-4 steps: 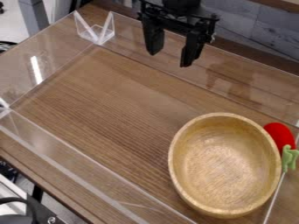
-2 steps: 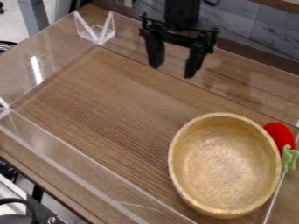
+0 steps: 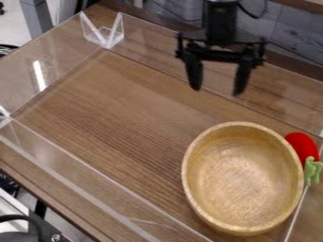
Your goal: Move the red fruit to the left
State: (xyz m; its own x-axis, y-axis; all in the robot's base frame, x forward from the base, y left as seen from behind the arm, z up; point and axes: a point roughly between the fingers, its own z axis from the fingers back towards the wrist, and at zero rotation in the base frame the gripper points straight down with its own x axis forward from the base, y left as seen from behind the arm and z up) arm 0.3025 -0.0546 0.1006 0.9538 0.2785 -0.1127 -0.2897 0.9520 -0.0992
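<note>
The fingers [image 3: 198, 74] are two dark prongs hanging straight down from the gripper [image 3: 218, 77], spread wide apart and grasping nothing; bare wood shows between and below them; they hover above the worktop [image 3: 113, 118] near its far edge, toward the right-hand half, and touch nothing that can be seen.

The red fruit [image 3: 303, 147] lies at the worktop's right edge, close to the near right corner; it is glossy red, with a light green leafy cap [image 3: 312, 171] at its nearer end; only a small part of it is hidden behind the rim of the wooden bowl [image 3: 244, 176], which it sits just beside, though whether the two touch cannot be told.

The wooden bowl stands upright in the near right part of the worktop, pale inside, with nothing in it; it is far larger than the fruit; the gripper is well apart from both, farther back and a little to the left of the bowl's centre.

A low clear wall [image 3: 57, 180] runs round the worktop's edges; a clear angled piece [image 3: 101, 31] stands at the far left corner.
</note>
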